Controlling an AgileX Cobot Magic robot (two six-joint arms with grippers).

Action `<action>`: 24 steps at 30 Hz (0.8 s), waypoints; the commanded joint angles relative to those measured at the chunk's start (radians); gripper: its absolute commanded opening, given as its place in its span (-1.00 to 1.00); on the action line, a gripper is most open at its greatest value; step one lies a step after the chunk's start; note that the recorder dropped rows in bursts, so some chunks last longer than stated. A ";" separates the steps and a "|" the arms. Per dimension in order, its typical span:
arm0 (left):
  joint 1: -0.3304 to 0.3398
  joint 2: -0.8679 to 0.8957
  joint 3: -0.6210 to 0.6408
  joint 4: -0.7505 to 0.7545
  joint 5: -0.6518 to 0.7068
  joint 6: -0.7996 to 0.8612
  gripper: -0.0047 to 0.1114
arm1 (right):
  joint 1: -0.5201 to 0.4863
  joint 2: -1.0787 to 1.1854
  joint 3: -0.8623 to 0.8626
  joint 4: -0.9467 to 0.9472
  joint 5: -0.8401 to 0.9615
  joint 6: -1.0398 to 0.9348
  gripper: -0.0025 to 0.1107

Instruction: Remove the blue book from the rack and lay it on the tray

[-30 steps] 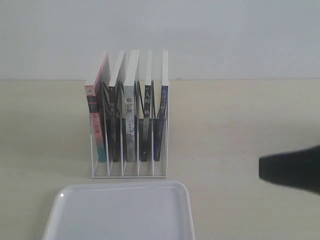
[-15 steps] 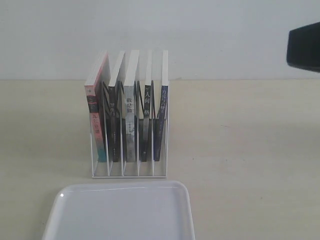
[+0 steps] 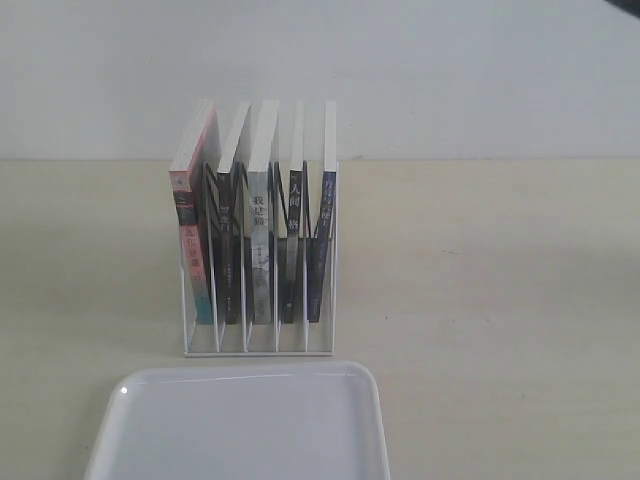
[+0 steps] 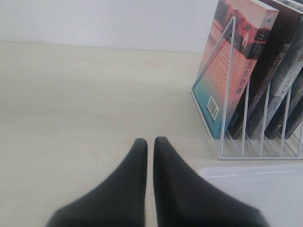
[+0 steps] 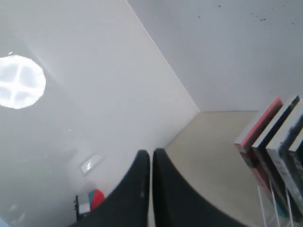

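Note:
The blue book (image 3: 322,240) stands upright in the rightmost slot of the white wire rack (image 3: 260,347), its dark blue spine facing the camera. In front of the rack lies the white tray (image 3: 240,425), with nothing on it. My left gripper (image 4: 150,142) is shut and empty, low over the table beside the rack (image 4: 232,142) and the tray's corner (image 4: 255,187). My right gripper (image 5: 151,153) is also shut and empty, raised high and apart from the books. Only a dark sliver of the right arm (image 3: 628,4) shows in the exterior view.
Other books fill the remaining slots: a pink-and-teal one (image 3: 192,250) at the left end, black-spined ones and a grey one (image 3: 260,250). The pink-and-teal book (image 4: 232,66) is the nearest to my left gripper. A pale wall stands behind the table.
The right arm has risen from the lower right of the exterior view to the top right corner, almost out of sight. Books, rack and tray have not moved.

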 commanded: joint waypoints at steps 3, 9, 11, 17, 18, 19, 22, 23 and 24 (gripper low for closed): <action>0.001 -0.003 -0.004 0.004 -0.004 -0.006 -0.85 | 0.000 0.002 0.086 -0.044 -0.060 -0.034 -0.93; 0.001 -0.003 -0.004 0.004 -0.004 -0.006 -0.85 | 0.000 0.002 0.086 -0.513 -0.215 0.302 -0.93; 0.001 -0.003 -0.004 0.004 -0.004 -0.006 -0.85 | -0.001 0.002 0.086 -0.766 -0.271 0.448 -0.93; 0.001 -0.003 -0.004 0.004 -0.004 -0.006 -0.85 | -0.001 0.002 0.086 -1.108 -0.286 0.688 -0.93; 0.001 -0.003 -0.004 0.004 -0.004 -0.006 -0.85 | 0.001 0.002 0.086 -1.108 -0.284 0.688 -0.93; 0.001 -0.003 -0.004 0.004 -0.004 -0.006 -0.85 | 0.006 0.002 0.086 -1.108 -0.284 0.688 -0.93; 0.001 -0.003 -0.004 0.004 -0.004 -0.006 -0.85 | 0.104 0.004 0.086 -1.201 -0.319 0.680 -0.93; 0.001 -0.003 -0.004 0.004 -0.004 -0.006 -0.85 | 0.157 0.006 0.086 -1.221 -0.321 0.664 -0.93; 0.001 -0.003 -0.004 0.004 -0.004 -0.006 -0.85 | 0.207 0.011 0.083 -1.263 -0.323 0.656 -0.93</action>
